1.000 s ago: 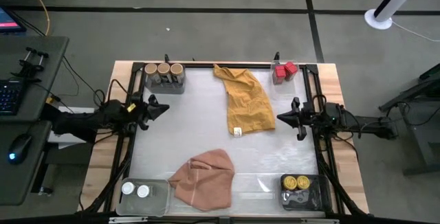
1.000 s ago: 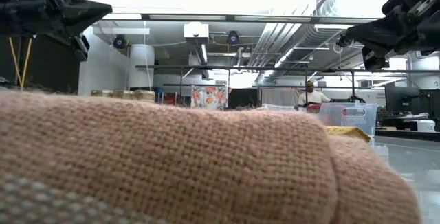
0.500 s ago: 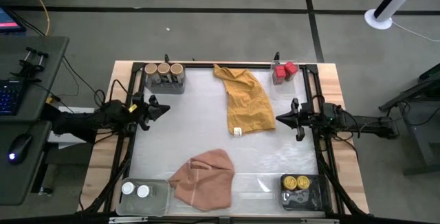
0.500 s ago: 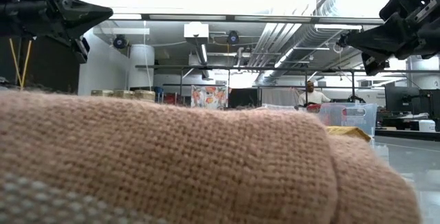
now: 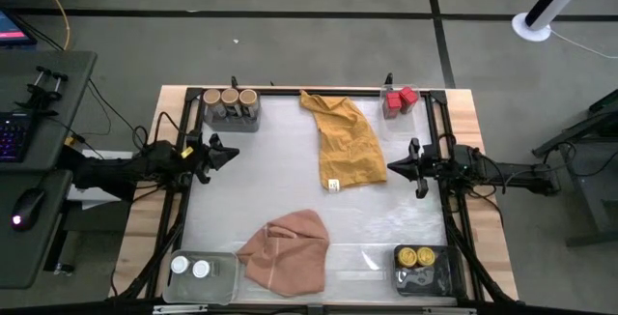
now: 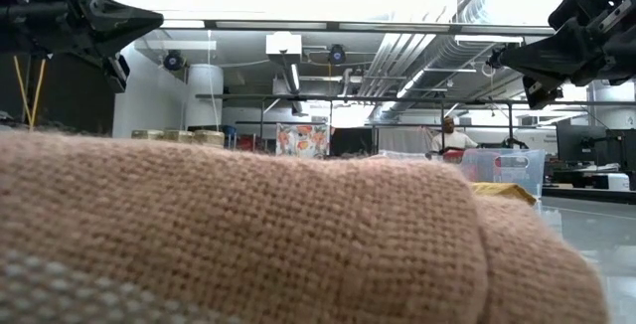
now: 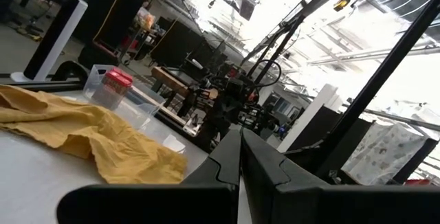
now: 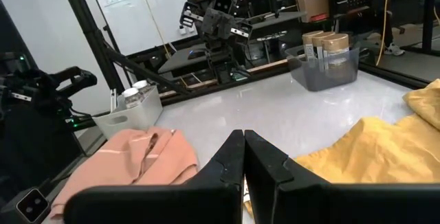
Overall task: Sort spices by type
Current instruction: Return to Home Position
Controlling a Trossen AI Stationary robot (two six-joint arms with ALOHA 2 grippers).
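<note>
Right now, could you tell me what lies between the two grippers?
The high view shows the mustard cloth between the left gripper and the right gripper, nearer the right.

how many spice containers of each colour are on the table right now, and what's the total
tan-lidded jars: 3
red tins: 2
white-lidded jars: 2
yellow-lidded jars: 2
total: 9
</note>
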